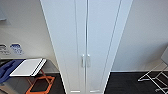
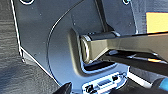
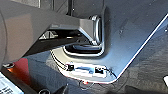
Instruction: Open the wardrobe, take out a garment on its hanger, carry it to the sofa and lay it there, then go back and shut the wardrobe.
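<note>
The wardrobe (image 1: 86, 45) stands straight ahead in the head view, tall, narrow and white. Both of its flat panelled doors are shut, meeting at a thin centre seam. Two small white vertical handles (image 1: 85, 60) sit side by side at the seam, low in the picture. The garment, the hanger and the sofa are hidden or out of view. Both wrist views look down past the robot's own dark body onto dark carpet.
A low table with a white top (image 1: 27, 67) and orange legs (image 1: 41, 85) stands left of the wardrobe, a blue item (image 1: 7, 70) beside it. A white metal frame (image 1: 155, 76) stands at the right by the wall. Dark carpet (image 1: 125, 83) covers the floor.
</note>
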Controlling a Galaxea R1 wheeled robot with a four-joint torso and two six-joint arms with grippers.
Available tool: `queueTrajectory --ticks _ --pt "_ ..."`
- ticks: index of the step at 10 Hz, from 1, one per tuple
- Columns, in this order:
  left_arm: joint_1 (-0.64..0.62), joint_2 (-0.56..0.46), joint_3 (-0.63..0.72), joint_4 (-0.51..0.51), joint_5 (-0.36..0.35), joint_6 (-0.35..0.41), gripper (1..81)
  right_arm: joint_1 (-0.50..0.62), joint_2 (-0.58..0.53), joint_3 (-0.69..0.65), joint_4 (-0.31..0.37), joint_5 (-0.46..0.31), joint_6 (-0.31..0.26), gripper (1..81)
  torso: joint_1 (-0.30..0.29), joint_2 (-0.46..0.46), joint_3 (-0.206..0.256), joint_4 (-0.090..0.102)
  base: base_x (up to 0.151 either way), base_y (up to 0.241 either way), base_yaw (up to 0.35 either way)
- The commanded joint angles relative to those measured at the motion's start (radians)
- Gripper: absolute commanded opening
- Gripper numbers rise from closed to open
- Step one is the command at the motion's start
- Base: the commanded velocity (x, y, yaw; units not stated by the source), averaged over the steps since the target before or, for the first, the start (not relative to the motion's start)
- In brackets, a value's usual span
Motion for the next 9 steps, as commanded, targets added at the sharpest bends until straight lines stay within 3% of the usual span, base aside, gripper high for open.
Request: queueTrajectory --ticks 1,9 --pt "-0.014 -0.005 0.009 0.004 0.061 0.007 81.1 0.011 -0.005 0.008 0.002 -0.065 0.001 81.1 0.000 0.000 0.000 0.000 0.093 0.000 0.000" --pt "-0.012 -0.005 0.009 0.006 0.061 0.007 81.1 0.014 -0.005 0.008 0.005 -0.063 0.001 81.1 0.000 0.000 0.000 0.000 0.113 0.000 0.000"
